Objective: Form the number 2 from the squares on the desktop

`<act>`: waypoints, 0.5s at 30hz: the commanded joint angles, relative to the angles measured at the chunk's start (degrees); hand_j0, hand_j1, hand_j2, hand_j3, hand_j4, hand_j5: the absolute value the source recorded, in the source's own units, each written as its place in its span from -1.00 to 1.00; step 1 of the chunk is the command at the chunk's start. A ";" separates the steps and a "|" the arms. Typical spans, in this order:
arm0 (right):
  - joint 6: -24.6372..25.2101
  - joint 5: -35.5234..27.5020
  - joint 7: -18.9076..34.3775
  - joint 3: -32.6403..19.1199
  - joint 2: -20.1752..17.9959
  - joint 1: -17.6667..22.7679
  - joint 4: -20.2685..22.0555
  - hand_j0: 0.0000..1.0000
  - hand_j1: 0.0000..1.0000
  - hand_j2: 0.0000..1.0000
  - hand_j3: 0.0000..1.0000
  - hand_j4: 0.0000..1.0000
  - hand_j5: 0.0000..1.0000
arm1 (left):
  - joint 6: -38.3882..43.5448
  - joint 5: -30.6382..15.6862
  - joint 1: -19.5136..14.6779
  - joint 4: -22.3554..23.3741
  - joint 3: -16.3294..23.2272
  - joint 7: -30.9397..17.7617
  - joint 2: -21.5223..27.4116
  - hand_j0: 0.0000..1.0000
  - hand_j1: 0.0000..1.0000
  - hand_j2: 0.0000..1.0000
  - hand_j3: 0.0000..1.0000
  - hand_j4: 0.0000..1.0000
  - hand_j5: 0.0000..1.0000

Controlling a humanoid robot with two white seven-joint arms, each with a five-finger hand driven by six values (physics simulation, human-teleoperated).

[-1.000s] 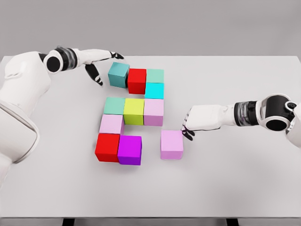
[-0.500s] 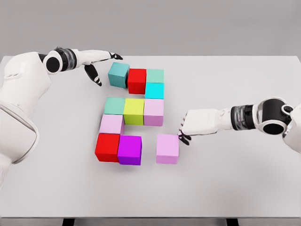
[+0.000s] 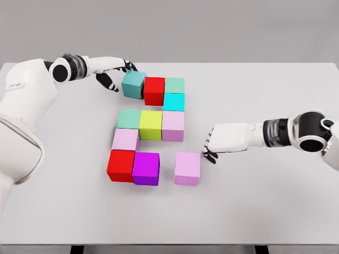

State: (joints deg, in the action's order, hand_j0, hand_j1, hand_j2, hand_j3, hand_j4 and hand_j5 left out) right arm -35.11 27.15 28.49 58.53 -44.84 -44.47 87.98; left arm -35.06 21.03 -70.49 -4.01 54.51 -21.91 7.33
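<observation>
from my seat, the fingertips of the right robot hand (image 3: 211, 151) sit curled against the right upper edge of the loose pink cube (image 3: 187, 168); whether they press on it or only touch i cannot tell, and the palm side is hidden from me. it grips nothing. the left robot hand (image 3: 112, 74) lies by the teal cube (image 3: 133, 84) at the top left of the figure, fingers bent, dark tips close to the cube's left face; contact is hard to make out, and it holds nothing that i can see.

the figure itself: teal cube, red cube (image 3: 154, 90) and pale green cube (image 3: 174, 84) form the top row, with a cyan cube (image 3: 174, 101) just below the green one. the middle row runs from a second green cube (image 3: 128, 119) through the yellow cube (image 3: 151, 125) to a pink one (image 3: 173, 126). below, another pink cube (image 3: 125, 139), then a lower red cube (image 3: 121, 165) touching the purple cube (image 3: 146, 168). the loose pink cube stands apart from the purple one, a narrow gap between them, in the bottom row.

the tabletop (image 3: 254, 201) has wide bare room to the right and along the near edge. both arms are cut off by the frame sides, the left shoulder filling the left border.
</observation>
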 commanded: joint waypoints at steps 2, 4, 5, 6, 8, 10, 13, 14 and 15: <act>0.11 -0.60 -0.45 -0.08 -1.04 0.44 -0.01 -0.37 -0.37 -0.37 -0.37 -0.37 -0.37 | 0.06 -0.20 0.00 -0.04 -0.28 -0.07 -0.48 0.62 0.62 0.62 0.62 0.62 0.62; 0.11 -0.60 -0.45 -0.08 -2.00 1.06 0.35 -0.37 -0.37 -0.37 -0.37 -0.37 -0.37 | 0.06 -0.20 0.00 -0.04 -0.28 -0.07 -0.48 0.91 0.91 0.91 0.91 0.91 0.91; 0.11 -0.69 -0.45 -0.08 -2.35 1.06 0.43 -0.37 -0.37 -0.37 -0.37 -0.37 -0.37 | 0.06 -0.29 0.00 0.05 -0.28 -0.07 -0.48 0.99 0.99 0.99 0.99 0.99 0.99; 0.11 -0.69 -0.45 -0.08 -2.71 1.14 0.78 -0.37 -0.37 -0.37 -0.37 -0.37 -0.37 | 0.06 -0.29 0.00 0.05 -0.28 -0.07 -0.48 1.00 1.00 1.00 1.00 1.00 1.00; 0.11 -0.69 -0.28 0.01 -3.93 1.41 2.98 -0.37 -0.37 -0.37 -0.37 -0.37 -0.37 | 0.06 -0.29 0.00 0.05 -0.28 -0.07 -0.48 1.00 1.00 1.00 1.00 1.00 1.00; 0.11 -0.69 -0.19 0.01 -4.55 2.02 4.56 -0.38 -0.38 -0.38 -0.38 -0.38 -0.38 | 0.06 -0.29 0.00 0.05 -0.36 -0.07 -0.48 1.00 1.00 1.00 1.00 1.00 1.00; 0.11 -0.69 -0.10 0.01 -4.55 2.64 4.92 -0.38 -0.38 -0.38 -0.38 -0.38 -0.38 | 0.06 -0.29 0.18 0.14 -0.36 -0.07 -0.39 1.00 1.00 1.00 1.00 1.00 1.00; 0.11 -0.60 -0.10 0.01 -4.55 2.73 4.92 -0.38 -0.38 -0.38 -0.38 -0.38 -0.38 | 0.06 -0.38 0.17 0.14 -0.36 -0.07 -0.47 1.00 1.00 1.00 1.00 1.00 1.00; 0.11 -0.69 -0.01 0.01 -4.46 2.81 4.92 -0.38 -0.38 -0.38 -0.38 -0.38 -0.38 | 0.06 -0.38 0.18 0.14 -0.36 -0.07 -0.39 1.00 1.00 1.00 1.00 1.00 1.00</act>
State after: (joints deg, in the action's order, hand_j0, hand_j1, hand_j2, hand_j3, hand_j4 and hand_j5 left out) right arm -35.12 26.76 28.40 58.57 -49.15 -41.66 92.53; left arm -35.14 21.09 -70.22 -3.84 54.66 -21.99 6.95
